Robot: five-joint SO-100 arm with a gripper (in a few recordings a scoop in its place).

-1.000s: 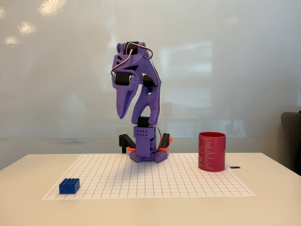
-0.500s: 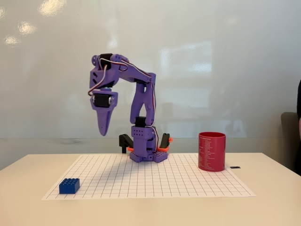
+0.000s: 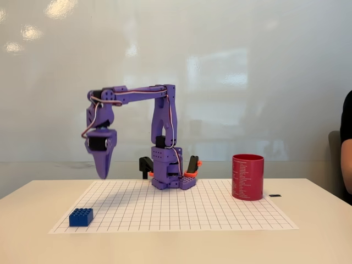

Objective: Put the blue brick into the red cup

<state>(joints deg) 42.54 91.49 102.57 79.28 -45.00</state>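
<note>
**Arm out over the mat, brick on its own**

On the table [image 3: 324, 242] sits a white grid mat [image 3: 181, 212], and that's my landmark for everything; the purple arm's base [image 3: 168, 179] is planted at the mat's far edge, about the middle; the arm [image 3: 140, 93] reaches out level toward the left in the fixed view, then bends down at the wrist; the gripper [image 3: 102, 175] hangs point-down above the mat's far-left part, well clear of the surface; the fingers look pressed together into one narrow tip with nothing between them, so closed and empty as far as I can see; the blue brick [image 3: 81, 216] lies flat on the mat's near-left corner, studs up, well apart from the gripper; the red cup [image 3: 247, 177] stands upright on the mat's right side, toward the back; someone's dark sleeve [image 3: 346, 129] peeks in beyond the mat at the right edge.
</note>
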